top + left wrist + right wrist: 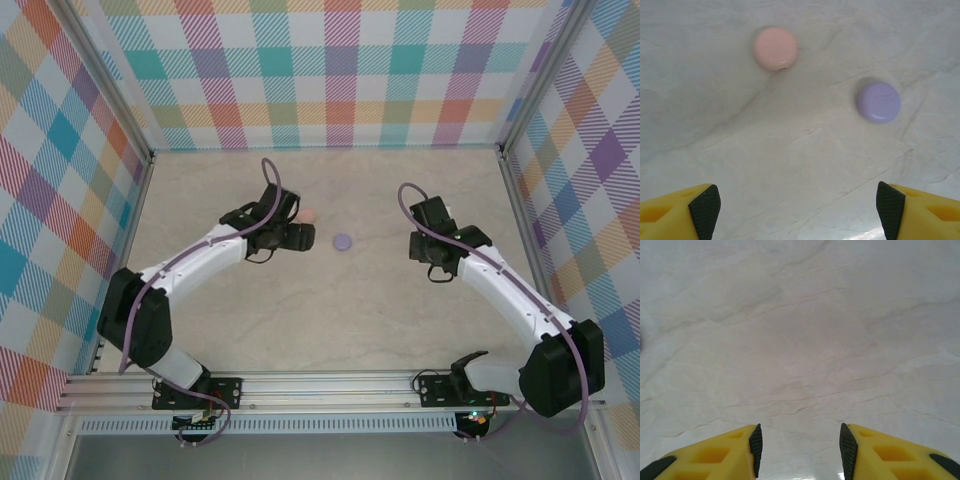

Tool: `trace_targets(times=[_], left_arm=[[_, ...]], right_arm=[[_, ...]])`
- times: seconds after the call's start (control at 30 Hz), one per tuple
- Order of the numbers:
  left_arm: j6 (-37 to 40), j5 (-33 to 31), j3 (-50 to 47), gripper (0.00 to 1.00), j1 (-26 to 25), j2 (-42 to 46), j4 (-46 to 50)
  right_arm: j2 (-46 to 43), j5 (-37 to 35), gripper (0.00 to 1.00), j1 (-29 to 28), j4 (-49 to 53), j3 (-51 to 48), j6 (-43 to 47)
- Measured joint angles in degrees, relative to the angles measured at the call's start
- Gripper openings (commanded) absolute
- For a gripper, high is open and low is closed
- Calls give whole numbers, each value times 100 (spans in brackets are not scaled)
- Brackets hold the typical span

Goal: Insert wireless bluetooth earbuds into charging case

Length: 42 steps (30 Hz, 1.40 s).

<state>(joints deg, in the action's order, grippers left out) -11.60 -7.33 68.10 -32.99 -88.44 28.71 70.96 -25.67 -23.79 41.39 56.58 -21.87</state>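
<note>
**Ahead of the left gripper: two round cases on a marbled counter**

Just beyond the left gripper (300,237) lie both charging cases, two in all. The pink case (308,214) sits close off its far side, while the lilac case (344,242) lies between the two grippers, much nearer the left one. From the left wrist camera, the pink case (775,48) is farther ahead and a little left of the gripper's (797,210) midline. The lilac case (879,102) is nearer and off to the right. The two are apart, and each looks closed, like a smooth pebble. A small dark mark on the pink case's near edge is too small to read (it may be only a notch).

The left gripper's jaws are spread wide, with nothing between them. The right gripper (418,246) is well apart from both cases. Seen from its own wrist, the right gripper (801,450) has its jaws parted by a narrower gap, over bare stone pattern. Each gripper has two yellow fingers (715,455) with black pads.

The counter (340,320) is pale cream, veined in faint grey like marble. Plaid walls (340,70) in pastel teal, orange, pink and purple enclose it on three sides, with metal posts at the corners. An aluminium rail (330,385) at the near edge carries the two arm bases. A purple cable (268,175) runs along each arm.
</note>
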Motion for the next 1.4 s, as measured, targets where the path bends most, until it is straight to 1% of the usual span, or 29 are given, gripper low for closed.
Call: trace_targets(times=[0.17,0.23,0.33,0.47,0.57,0.7,0.77,0.83,0.93,1.07,1.2,1.4], left_arm=[[225,-748,-546,87,223,638,98],[271,-997,-708,88,372,833,109],[345,-1342,-957,92,597,1078,83],[448,-1794,-1440,100,831,1351,-225],[557,-2002,-1888,100,962,1517,-616],[787,-2072,-2465,100,1213,1690,-1349],[944,-2057,-2804,100,1373,1781,-1849],[1069,-1908,-3145,100,1545,1858,-2376],[1191,-1589,-3571,100,1827,1873,-3069],[1300,-1051,-3834,100,2162,1705,-3888],[1362,-498,-4089,100,2334,1405,-4819],[1556,164,-4358,100,2481,944,-5880]], right_arm=[[-234,-507,47,304,-208,-433,131],[-328,-597,48,498,-354,-645,162],[-457,-645,48,782,-664,-988,188],[-627,-525,48,1196,-1215,-1434,273],[-778,-334,49,1462,-1788,-1851,334],[-890,98,52,1808,-2618,-2426,446],[-894,315,53,1941,-3053,-2677,535],[-901,544,53,2055,-3558,-2916,673],[-903,892,55,2190,-4262,-3246,890],[-715,1384,57,2334,-5056,-3401,1069],[-411,1751,60,2363,-5925,-3521,1228],[35,2208,61,2389,-6955,-3602,1493]])
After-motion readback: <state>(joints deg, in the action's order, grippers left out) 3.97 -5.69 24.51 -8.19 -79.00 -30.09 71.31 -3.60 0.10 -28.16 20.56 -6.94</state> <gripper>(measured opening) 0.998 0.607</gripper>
